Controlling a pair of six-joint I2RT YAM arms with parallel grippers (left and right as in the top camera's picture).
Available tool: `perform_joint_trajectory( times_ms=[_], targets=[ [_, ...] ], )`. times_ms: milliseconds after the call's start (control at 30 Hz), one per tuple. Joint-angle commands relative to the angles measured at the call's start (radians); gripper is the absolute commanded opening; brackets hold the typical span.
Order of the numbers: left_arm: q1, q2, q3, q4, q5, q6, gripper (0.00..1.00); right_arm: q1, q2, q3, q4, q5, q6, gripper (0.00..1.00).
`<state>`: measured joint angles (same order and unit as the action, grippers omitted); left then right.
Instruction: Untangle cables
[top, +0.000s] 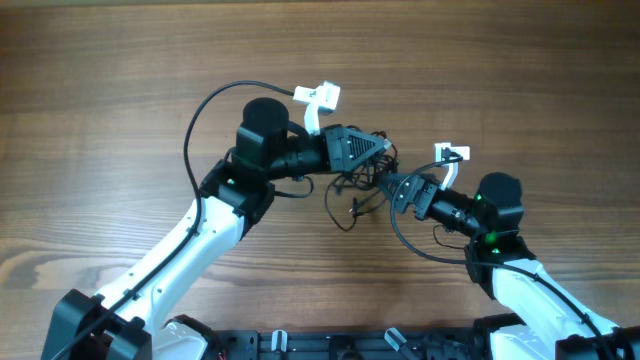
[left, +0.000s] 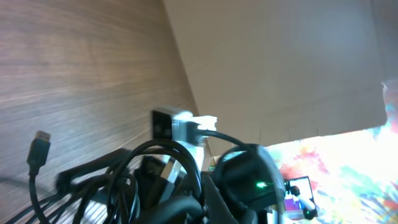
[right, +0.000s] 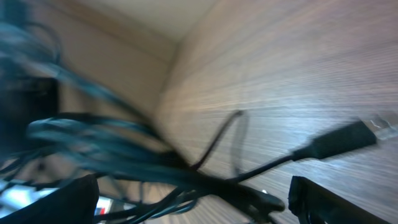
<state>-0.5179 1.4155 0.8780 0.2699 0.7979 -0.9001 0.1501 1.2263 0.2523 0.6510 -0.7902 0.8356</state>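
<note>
The cables (top: 352, 188) form a small black tangle held above the wooden table, between the two grippers. My left gripper (top: 383, 150) is shut on the tangle's upper part. In the left wrist view the cables (left: 112, 180) loop across its jaws (left: 202, 210), and a loose plug (left: 38, 148) hangs to the left. My right gripper (top: 390, 188) stands open at the tangle's right side. In the right wrist view several strands (right: 186, 174) run between its wide-apart fingers (right: 68, 202), touching neither that I can see. A plug end (right: 345, 140) hangs above the wood at the right.
The table (top: 120, 80) is brown wood. The left arm's own thick black cable (top: 200, 110) arcs over the table behind it. White camera mounts (top: 320, 100) (top: 450, 155) stick out by each wrist. The right arm (left: 249, 177) fills the left wrist view's lower middle.
</note>
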Motion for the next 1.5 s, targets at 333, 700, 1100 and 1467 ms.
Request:
perform_joint_trajectory(
  times_ms=[333, 700, 1100, 1467],
  targets=[
    [0.064, -0.022, 0.007, 0.105, 0.291, -0.005, 0.04, -0.128, -0.002, 0.006, -0.373, 0.403, 0.159, 1.00],
    [0.198, -0.021, 0.007, 0.016, 0.240, 0.008, 0.09, -0.182, -0.002, 0.006, -0.244, 0.142, 0.040, 1.00],
    [-0.018, -0.020, 0.007, -0.482, -0.498, 0.007, 0.85, -0.182, -0.002, 0.006, -0.084, -0.075, 0.001, 1.00],
    [-0.128, -0.020, 0.007, -0.474, -0.567, 0.041, 0.04, -0.181, -0.002, 0.005, -0.092, -0.112, -0.032, 1.00]
  ],
)
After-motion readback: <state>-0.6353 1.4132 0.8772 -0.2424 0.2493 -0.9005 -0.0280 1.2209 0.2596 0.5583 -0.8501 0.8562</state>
